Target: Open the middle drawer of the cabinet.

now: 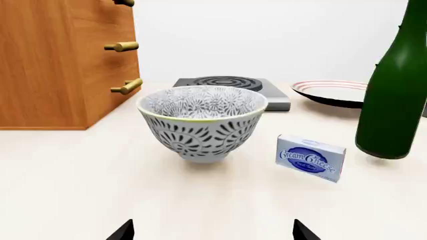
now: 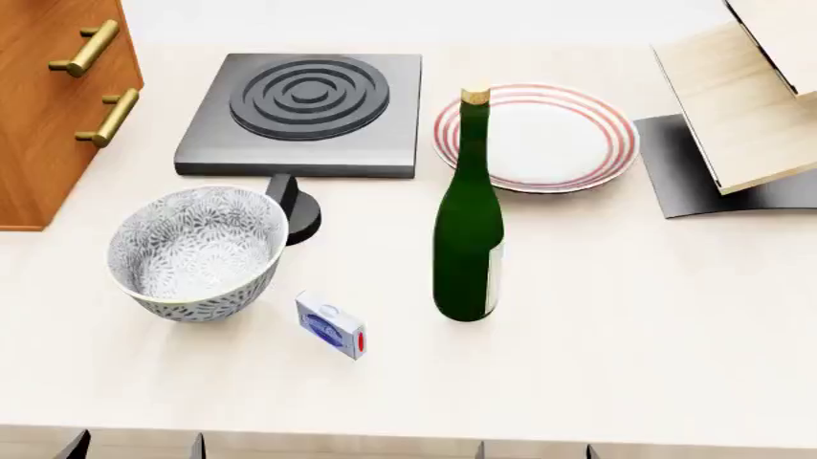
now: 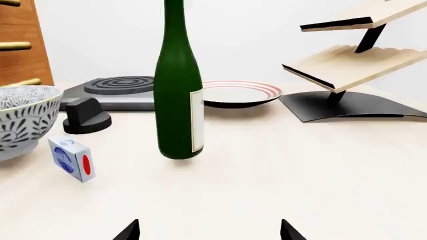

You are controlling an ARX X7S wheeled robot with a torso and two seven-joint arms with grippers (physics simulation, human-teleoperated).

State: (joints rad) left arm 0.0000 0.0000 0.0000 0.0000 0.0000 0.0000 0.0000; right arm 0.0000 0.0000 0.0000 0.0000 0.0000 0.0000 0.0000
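Note:
The orange-brown cabinet (image 2: pixel 38 124) stands at the table's far left and also shows in the left wrist view (image 1: pixel 47 65). Its middle drawer (image 1: pixel 110 62) looks shut, with a brass bar handle (image 1: pixel 121 46) seen too in the head view (image 2: pixel 83 48) and the right wrist view (image 3: pixel 15 46). My left gripper (image 1: pixel 213 232) is open and empty at the table's near edge (image 2: pixel 137 449), far from the cabinet, in front of the bowl. My right gripper (image 3: pixel 209 232) is open and empty at the near edge (image 2: pixel 537 451).
A patterned bowl (image 2: pixel 191 251) stands between my left gripper and the cabinet. A cream cheese box (image 2: pixel 332 325), a green bottle (image 2: pixel 468 229), a black hotplate (image 2: pixel 304 110) with a knob (image 2: pixel 291 206), a striped plate (image 2: pixel 549 134) and a pale wooden rack (image 2: pixel 740 105) are on the table.

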